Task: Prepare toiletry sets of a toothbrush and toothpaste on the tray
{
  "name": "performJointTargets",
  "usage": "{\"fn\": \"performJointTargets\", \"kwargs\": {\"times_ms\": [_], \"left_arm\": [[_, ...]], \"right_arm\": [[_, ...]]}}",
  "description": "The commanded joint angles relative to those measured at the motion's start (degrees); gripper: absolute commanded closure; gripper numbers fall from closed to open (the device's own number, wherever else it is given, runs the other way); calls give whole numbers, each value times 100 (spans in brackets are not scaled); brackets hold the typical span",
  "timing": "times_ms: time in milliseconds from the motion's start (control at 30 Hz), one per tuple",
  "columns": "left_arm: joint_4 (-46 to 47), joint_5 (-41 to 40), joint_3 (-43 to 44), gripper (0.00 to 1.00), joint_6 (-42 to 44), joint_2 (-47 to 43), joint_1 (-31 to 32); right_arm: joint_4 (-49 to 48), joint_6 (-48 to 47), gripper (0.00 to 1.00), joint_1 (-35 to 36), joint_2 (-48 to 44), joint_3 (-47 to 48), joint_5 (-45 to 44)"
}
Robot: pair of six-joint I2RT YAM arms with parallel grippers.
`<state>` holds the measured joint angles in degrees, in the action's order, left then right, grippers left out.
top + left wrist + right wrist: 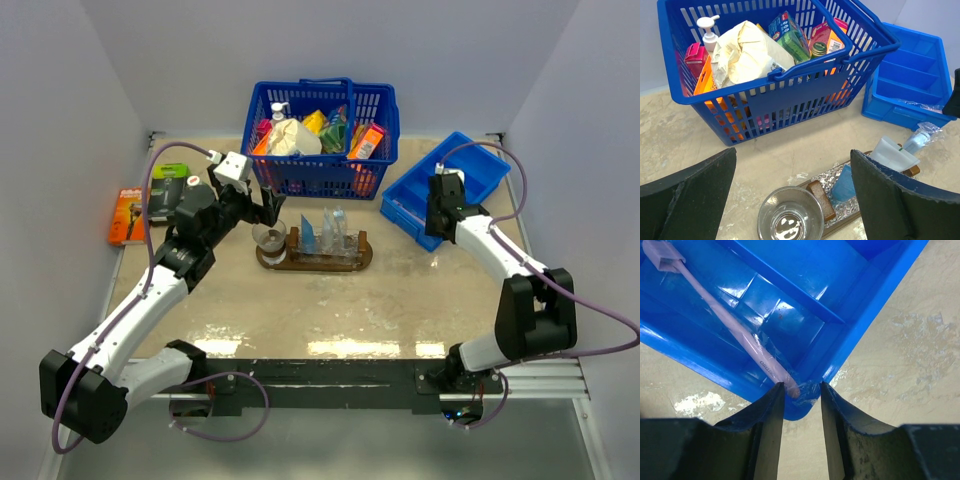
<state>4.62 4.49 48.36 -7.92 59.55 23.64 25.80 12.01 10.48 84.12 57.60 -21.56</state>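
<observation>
The tabletop (330, 310) is carrying the basket (310, 178) at upper centre of the overhead view, the blue bin (402, 212) right of it and the tray (315, 264) below. The left gripper (266, 210) is hovering over the tray's left end, jaws gaping. The right gripper (802, 389) is holding its jaws apart around the tip of the toothbrush (735, 327) lying in the bin.

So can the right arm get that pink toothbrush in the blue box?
Probably yes. The right gripper is down at the blue bin's corner, fingers either side of the toothbrush's handle end, with nothing else on top of it.
</observation>
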Motion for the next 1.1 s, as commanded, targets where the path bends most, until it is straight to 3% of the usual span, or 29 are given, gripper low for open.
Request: {"fn": "performJointTargets", "kwargs": {"times_ms": [0, 300, 433, 533, 1067], "left_arm": [[179, -18, -2, 0, -7, -14, -8], [179, -36, -2, 1, 1, -14, -17], [179, -62, -11, 1, 28, -5, -8], [171, -80, -11, 1, 63, -31, -8], [179, -133, -28, 1, 247, -14, -8]], "right_arm": [[-198, 117, 63, -20, -27, -39, -50], [-260, 135, 73, -55, -9, -48, -24], [-234, 135, 92, -55, -44, 5, -41], [-216, 144, 100, -46, -115, 84, -50], [434, -252, 100, -46, -677, 1367, -586]]}}
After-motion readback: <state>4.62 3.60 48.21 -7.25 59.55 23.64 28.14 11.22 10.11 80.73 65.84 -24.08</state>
